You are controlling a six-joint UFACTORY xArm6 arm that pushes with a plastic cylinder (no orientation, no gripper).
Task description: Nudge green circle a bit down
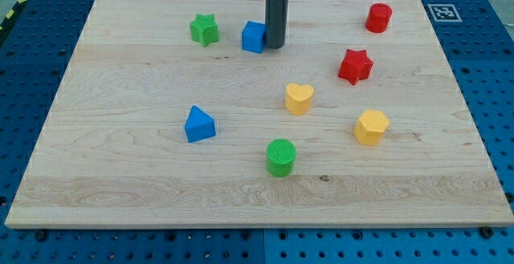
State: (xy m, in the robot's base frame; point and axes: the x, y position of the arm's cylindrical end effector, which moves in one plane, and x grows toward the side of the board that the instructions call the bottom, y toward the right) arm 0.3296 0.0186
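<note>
My tip against blue cube

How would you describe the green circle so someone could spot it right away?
On the wooden board, look near the bottom edge, around the middle. The green circle stands there, below the yellow heart. It is a round ribbed cylinder, unlike the green star at the top.

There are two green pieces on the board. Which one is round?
The green circle near the view's bottom centre is the round one; the green star at the top left has points. My tip is beside the blue cube.
</note>
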